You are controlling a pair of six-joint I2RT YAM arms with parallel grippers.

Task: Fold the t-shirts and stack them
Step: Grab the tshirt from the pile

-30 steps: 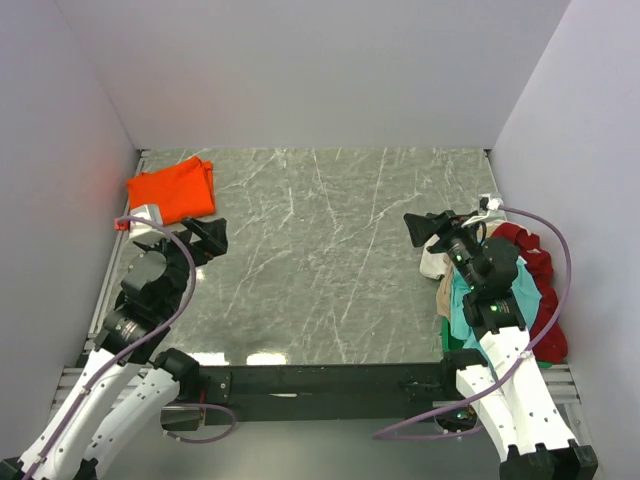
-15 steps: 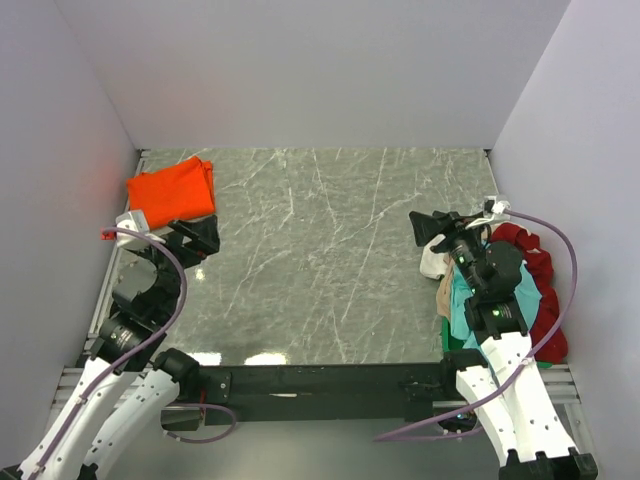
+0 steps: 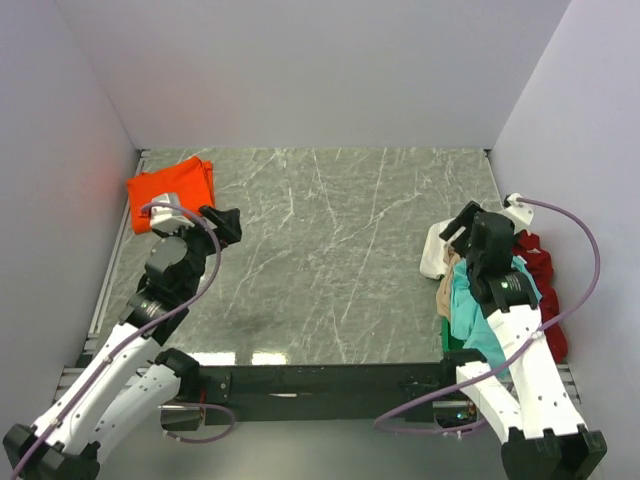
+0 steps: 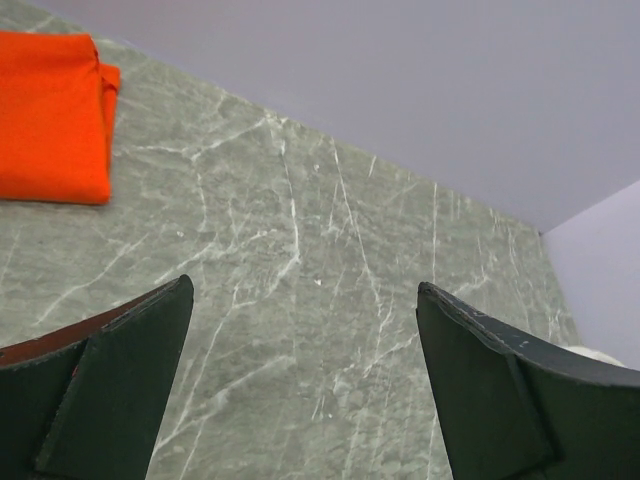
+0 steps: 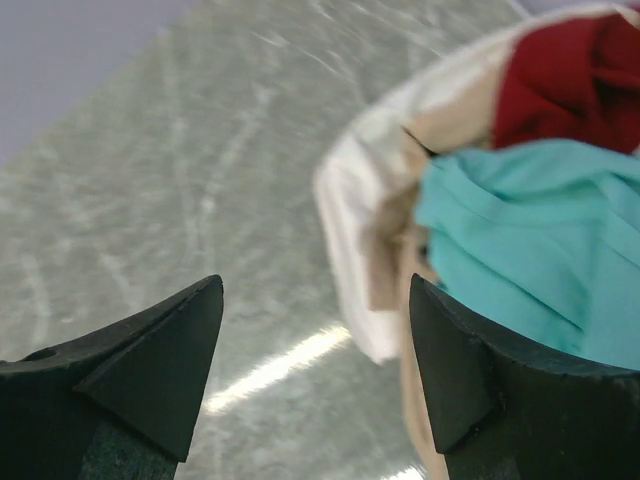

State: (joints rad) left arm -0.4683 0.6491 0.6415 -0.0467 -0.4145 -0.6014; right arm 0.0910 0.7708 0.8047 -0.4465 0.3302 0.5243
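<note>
Right gripper [image 5: 315,290]: spread wide, nothing clamped; poised just over the left rim of the heap [image 3: 500,290], likely lined up to pick the next garment; white t-shirt [image 5: 355,230] right under the gap, so probably first to go. Beside it in the heap: beige t-shirt [image 5: 445,120], teal t-shirt [image 5: 520,220], dark red t-shirt [image 5: 570,80] at the heap's far side. All soft cotton, crumpled, loose overlapping folds, none folded yet.

Left gripper [image 4: 302,290]: also spread wide and empty; well apart from the heap, across the table [image 3: 330,230]; just beside the orange t-shirt [image 3: 172,190]. Orange one folded into a flat, neat rectangle; parked well away from the heap, presumably as base of the stack. Between it and the heap: hard, glossy grey-green marble pattern with white veins; likely slick under dragged cloth.
</note>
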